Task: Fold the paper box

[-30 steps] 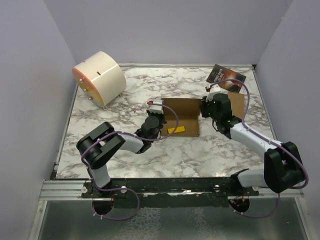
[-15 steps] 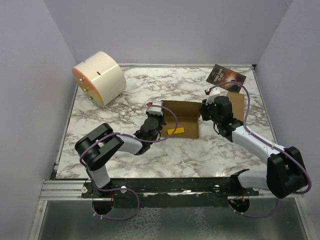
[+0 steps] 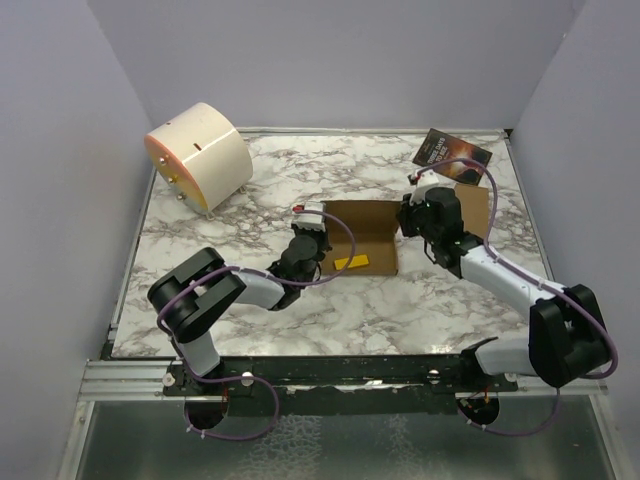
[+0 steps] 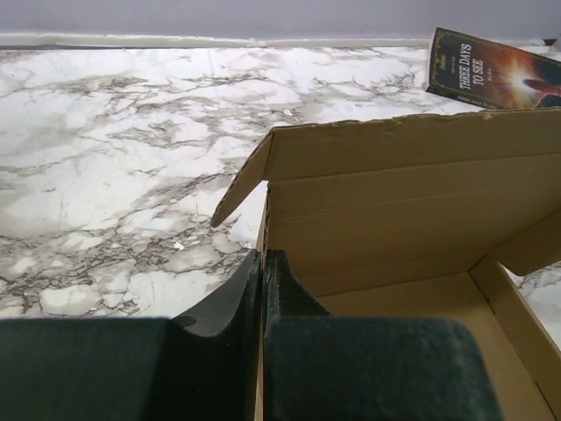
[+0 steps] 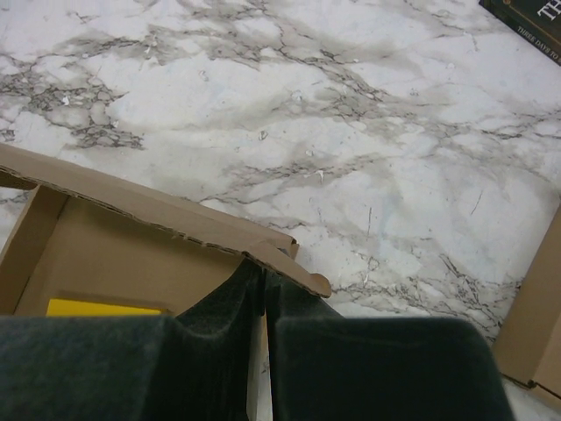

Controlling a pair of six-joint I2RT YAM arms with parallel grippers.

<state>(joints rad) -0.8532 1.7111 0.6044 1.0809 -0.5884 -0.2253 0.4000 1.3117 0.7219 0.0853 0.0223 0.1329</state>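
Observation:
The paper box is a brown cardboard mailer, part folded, standing mid-table with its back wall up and a yellow strip inside. My left gripper is shut on the box's left side wall; one finger is inside, one outside. The raised back panel and a side flap show in the left wrist view. My right gripper is shut on the box's right side wall, under a bent corner flap.
A cream cylinder lies at the back left. A dark printed booklet lies at the back right; it also shows in the left wrist view. Another brown cardboard piece lies right of my right gripper. The table is white marble.
Both grippers keep their hold on the box walls. The right arm shifted slightly; the box stays in about the same place.

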